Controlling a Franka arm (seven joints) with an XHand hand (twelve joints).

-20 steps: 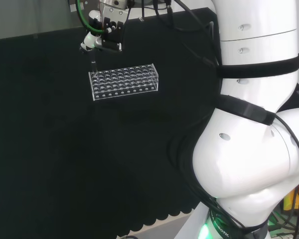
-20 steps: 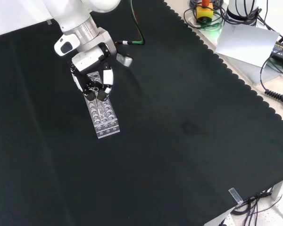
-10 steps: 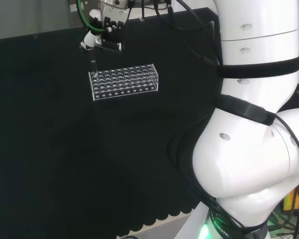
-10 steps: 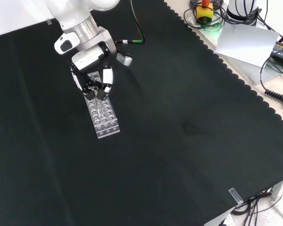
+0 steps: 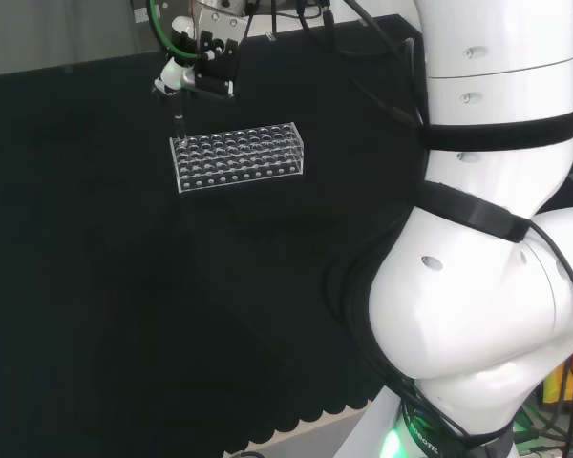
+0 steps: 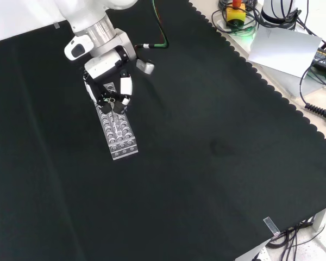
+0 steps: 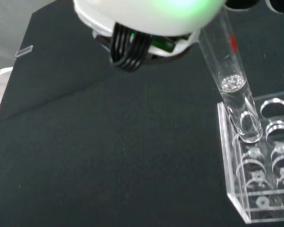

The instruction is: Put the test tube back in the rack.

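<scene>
On your desk (image 5: 95, 286), draped in matte black cloth, the clear plastic rack (image 5: 237, 156) sits as a long block of round holes, far and left in the head view. At its left end your robot hand (image 5: 202, 63) has its black and white fingers curled around the test tube (image 7: 229, 75). The tube is a slim clear cylinder with a little liquid, nearly upright, its rounded bottom at a corner hole.

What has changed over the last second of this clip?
Very little. In the front view the hand has shifted slightly up, still holding the test tube upright, its bottom at the corner of the rack. The rack has not moved.
</scene>
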